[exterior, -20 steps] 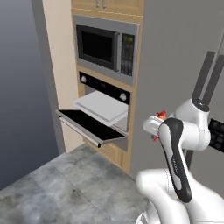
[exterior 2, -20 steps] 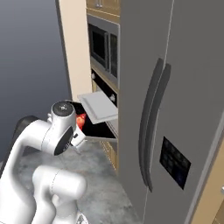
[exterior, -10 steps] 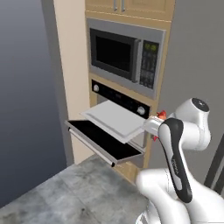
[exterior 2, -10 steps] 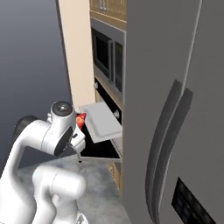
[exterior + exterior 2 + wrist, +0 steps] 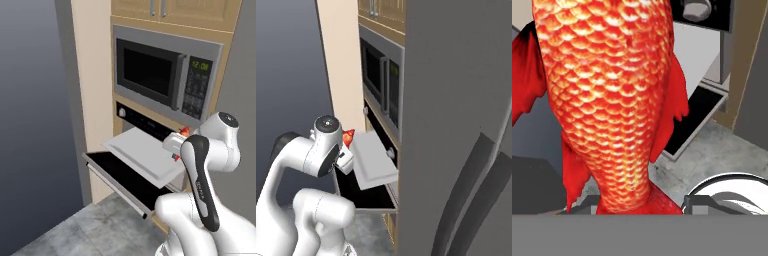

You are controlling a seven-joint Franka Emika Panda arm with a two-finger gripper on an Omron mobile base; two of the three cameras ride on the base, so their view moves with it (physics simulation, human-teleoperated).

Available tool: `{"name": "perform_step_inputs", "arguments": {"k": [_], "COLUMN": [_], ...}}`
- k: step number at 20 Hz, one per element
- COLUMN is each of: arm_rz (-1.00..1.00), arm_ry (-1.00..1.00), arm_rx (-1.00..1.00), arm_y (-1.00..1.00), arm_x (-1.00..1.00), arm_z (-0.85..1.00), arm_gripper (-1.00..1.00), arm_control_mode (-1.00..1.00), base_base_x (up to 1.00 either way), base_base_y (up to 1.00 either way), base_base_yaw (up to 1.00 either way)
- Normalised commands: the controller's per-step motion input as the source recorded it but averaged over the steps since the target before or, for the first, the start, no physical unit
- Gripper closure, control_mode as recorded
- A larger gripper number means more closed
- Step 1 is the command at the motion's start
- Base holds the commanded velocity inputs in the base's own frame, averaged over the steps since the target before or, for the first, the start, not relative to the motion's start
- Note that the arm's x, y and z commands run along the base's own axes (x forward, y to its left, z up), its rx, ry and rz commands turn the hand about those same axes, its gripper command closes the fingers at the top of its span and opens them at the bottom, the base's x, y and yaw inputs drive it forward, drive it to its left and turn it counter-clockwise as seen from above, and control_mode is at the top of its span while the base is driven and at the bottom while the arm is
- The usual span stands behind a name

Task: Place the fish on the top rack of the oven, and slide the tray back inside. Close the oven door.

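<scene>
The red-orange fish (image 5: 612,100) hangs in my gripper (image 5: 638,206), which is shut on its tail end. In the left base view the fish (image 5: 184,131) and gripper (image 5: 180,137) sit at the right edge of the pulled-out pale tray (image 5: 142,154). In the right base view the fish (image 5: 348,136) is just left of the tray (image 5: 372,161). The oven (image 5: 142,120) has a black control strip with silver knobs. Its door (image 5: 122,181) is dropped open, black inner face up, below the tray. The door (image 5: 698,114) also appears behind the fish in the hand view.
A silver microwave (image 5: 160,75) sits directly above the oven, with wooden cabinet doors (image 5: 165,7) over it. A tall grey fridge (image 5: 456,125) stands close on the right. The floor (image 5: 95,232) is grey stone, and a dark wall (image 5: 35,125) lies to the left.
Both base views have shifted and the oven column looms larger, so the base has driven closer. The fish stays gripped and now sits beside the tray's edge.
</scene>
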Motion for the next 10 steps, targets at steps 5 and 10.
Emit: {"name": "perform_step_inputs", "arguments": {"k": [5, 10], "arm_rz": [0.0, 0.01], "arm_ry": [0.0, 0.0], "arm_rx": [0.0, 0.0], "arm_y": [0.0, 0.01], "arm_x": [0.0, 0.11], "arm_z": [0.0, -0.14], "arm_gripper": [1.0, 1.0], "arm_control_mode": [1.0, -1.0], "base_base_x": [0.65, 0.25], "base_base_y": [0.0, 0.0], "base_base_yaw": [0.06, 0.03]}}
